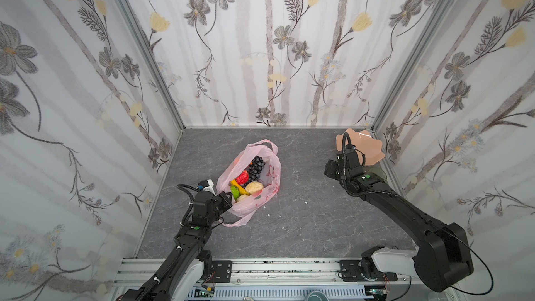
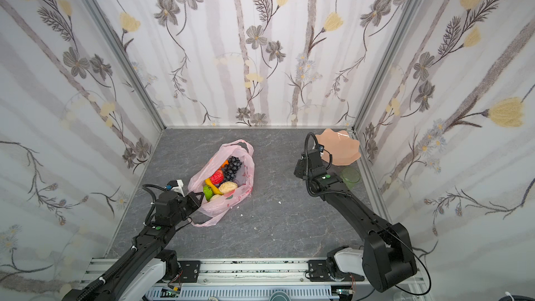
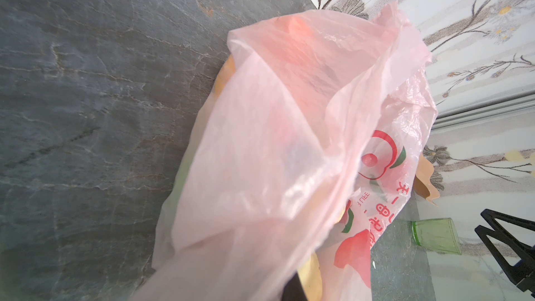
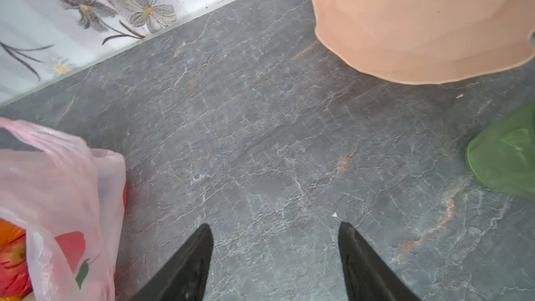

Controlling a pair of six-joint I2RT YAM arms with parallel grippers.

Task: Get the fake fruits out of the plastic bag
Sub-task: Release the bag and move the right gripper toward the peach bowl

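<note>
Left gripper (image 1: 227, 197) is pinching shut on the near rim of the bag (image 1: 270, 179), and the mouth is gaping upward. Bag is sitting left of the middle of the bench (image 1: 304, 227), nearer its left edge. Fruits (image 1: 249, 180) are all lying inside it: grapes (image 1: 256, 166) toward the far side, then apple (image 1: 242, 177), banana (image 1: 241, 189), a green one (image 1: 234, 191) and a beige one (image 1: 254, 187) by the pinched rim.

Right gripper (image 4: 273, 227) is hanging wide open and empty over bare bench, well apart from the bag. It's next to the plate (image 1: 367, 149) in the far right corner, with the cup (image 1: 379, 175) just beside that at the right edge.

I'm reading this as setting up the first pick. To do it well:
- Left should be holding the rim taut and low so the film isn't folding over the fruit.
- Right should be dropping in from above through the mouth, not sideways into the far wall.
- The beige one or the apple looks easiest; both are exposed and rounded.
- The risk I'm seeing is a finger snagging thin film and dragging the whole bag.
</note>
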